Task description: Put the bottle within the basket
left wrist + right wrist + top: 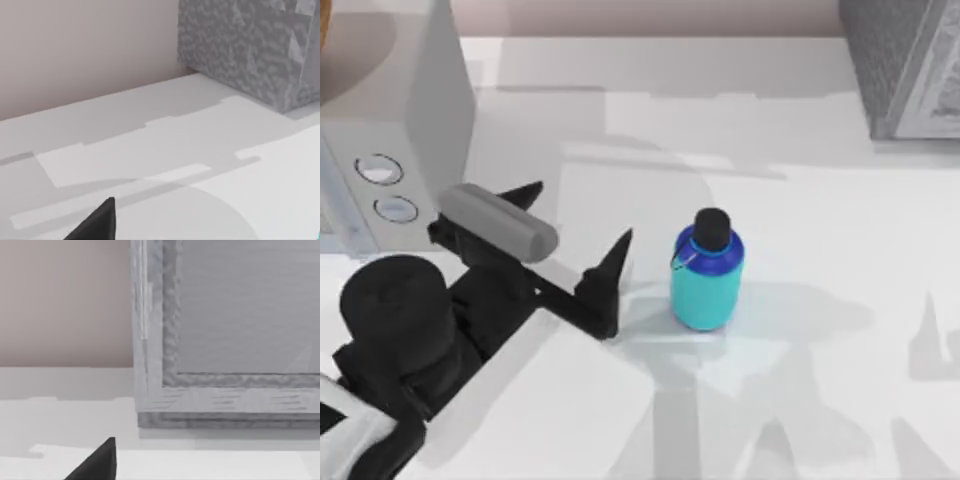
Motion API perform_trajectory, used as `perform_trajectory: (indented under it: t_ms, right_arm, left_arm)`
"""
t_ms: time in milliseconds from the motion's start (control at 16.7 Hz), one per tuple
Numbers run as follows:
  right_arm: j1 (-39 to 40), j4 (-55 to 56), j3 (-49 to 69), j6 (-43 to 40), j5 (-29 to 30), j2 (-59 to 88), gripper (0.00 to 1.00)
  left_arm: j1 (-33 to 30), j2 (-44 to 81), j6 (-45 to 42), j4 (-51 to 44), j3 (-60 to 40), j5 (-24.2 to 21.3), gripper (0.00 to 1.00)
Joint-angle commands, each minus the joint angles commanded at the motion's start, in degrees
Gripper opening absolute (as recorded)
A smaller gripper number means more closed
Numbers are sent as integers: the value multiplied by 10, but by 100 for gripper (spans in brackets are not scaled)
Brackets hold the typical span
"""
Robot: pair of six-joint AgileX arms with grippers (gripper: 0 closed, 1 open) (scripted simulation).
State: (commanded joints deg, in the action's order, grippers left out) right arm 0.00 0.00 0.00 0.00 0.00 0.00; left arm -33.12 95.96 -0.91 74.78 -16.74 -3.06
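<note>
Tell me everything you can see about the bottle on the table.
The bottle is small and squat, with a cyan-teal body, a dark blue shoulder, a round black cap and a thin loop at the neck. It looks like smooth plastic. It stands upright, capped, on the white table, near the middle. Nothing grips it: the left gripper, jaws open, is just to its left, apart from it.

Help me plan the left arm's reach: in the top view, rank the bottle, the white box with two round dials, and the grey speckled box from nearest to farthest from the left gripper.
From the left gripper:
1. The bottle, just to its right, upright.
2. The white box with two round dials, at the table's left edge.
3. The grey speckled box, far right corner.
</note>
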Motion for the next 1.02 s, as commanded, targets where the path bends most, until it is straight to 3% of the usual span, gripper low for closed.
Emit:
perform_trajectory:
  t_ms: [480, 1020]
  right_arm:
    - [0, 0, 0, 0, 0, 0, 100]
    - [0, 0, 0, 0, 0, 0, 100]
  left_arm:
    - [-90, 261, -1, 204, -46, -9, 100]
    - [-101, 295, -1, 229, -52, -10, 100]
